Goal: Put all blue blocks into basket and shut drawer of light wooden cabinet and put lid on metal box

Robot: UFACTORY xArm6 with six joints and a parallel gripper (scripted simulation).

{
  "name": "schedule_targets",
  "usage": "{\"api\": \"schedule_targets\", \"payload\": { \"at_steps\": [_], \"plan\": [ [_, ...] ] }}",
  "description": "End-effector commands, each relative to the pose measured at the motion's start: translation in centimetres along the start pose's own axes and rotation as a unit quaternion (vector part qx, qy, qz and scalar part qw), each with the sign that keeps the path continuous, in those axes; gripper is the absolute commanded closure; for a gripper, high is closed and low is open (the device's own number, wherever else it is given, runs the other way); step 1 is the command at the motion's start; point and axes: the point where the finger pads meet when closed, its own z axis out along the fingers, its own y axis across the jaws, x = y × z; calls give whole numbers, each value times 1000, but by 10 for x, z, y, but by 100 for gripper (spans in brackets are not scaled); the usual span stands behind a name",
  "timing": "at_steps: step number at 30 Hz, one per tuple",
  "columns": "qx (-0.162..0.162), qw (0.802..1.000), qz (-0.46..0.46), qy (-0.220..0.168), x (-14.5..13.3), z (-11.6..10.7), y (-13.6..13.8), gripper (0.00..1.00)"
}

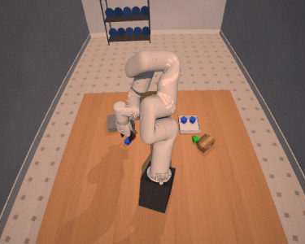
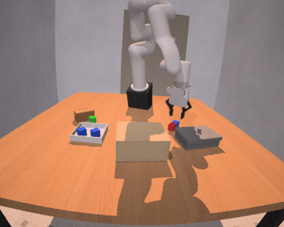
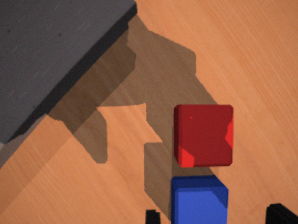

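My gripper (image 1: 127, 137) (image 2: 177, 116) (image 3: 214, 216) is open and empty, pointing down just above a blue block (image 1: 128, 141) (image 2: 176, 123) (image 3: 200, 205). In the wrist view this block lies between the finger lines, close beside a red block (image 1: 134, 137) (image 2: 172, 127) (image 3: 204, 135). Two more blue blocks (image 1: 184, 119) (image 2: 95, 132) lie inside the white basket (image 1: 189, 132) (image 2: 86, 140). The grey metal box (image 2: 196, 144) has its lid (image 2: 211, 132) (image 3: 60, 55) on; its inside is hidden. The light wooden cabinet (image 2: 142, 151) shows no drawer sticking out in the exterior view; its far side is hidden.
A green block (image 1: 195, 139) (image 2: 92, 119) lies beside a small brown wooden object (image 1: 206, 143) (image 2: 84, 114), near the basket. The metal box stands close to the red and blue blocks. The cabinet stands between the basket and the metal box.
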Motion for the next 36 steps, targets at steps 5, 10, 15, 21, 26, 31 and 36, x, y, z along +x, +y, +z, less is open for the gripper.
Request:
{"api": "schedule_targets", "payload": {
  "at_steps": [5,10,15,21,26,31,36],
  "plan": [
    [3,1000,1,2,1,8,-2,35],
    [3,1000,1,2,1,10,-2,35],
    [3,1000,1,2,1,10,-2,35],
    [3,1000,1,2,1,10,-2,35],
    [3,1000,1,2,1,10,-3,35],
    [3,1000,1,2,1,10,-3,35],
    [3,1000,1,2,1,10,-3,35]
  ]
}}
